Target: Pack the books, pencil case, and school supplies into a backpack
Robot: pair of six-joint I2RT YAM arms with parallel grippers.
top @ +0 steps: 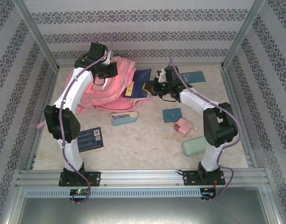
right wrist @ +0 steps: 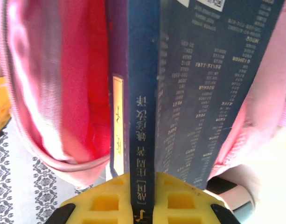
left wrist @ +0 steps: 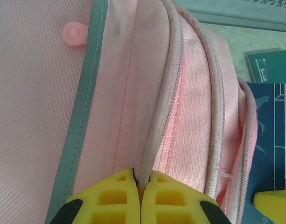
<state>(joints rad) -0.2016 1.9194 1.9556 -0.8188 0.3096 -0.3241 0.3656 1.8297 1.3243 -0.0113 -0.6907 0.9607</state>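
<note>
Zero items fully inside, as far as visible. Left gripper (left wrist: 140, 186) is closed, pinching backpack (top: 115, 83) at zipper rim, likely holding mouth open. Right gripper (right wrist: 143, 193) is clamping navy book (right wrist: 203, 93) by spine, feeding it into backpack mouth, yellow label on book's cover. Lying outside backpack: teal book (top: 191, 77) to right; stapler (top: 124, 118) just beside near edge; teal pad (top: 172, 115), pink box (top: 183, 126), mint pencil case (top: 194, 146) near-right; second navy book (top: 90, 139) near-left. Most of packing is remaining.
</note>
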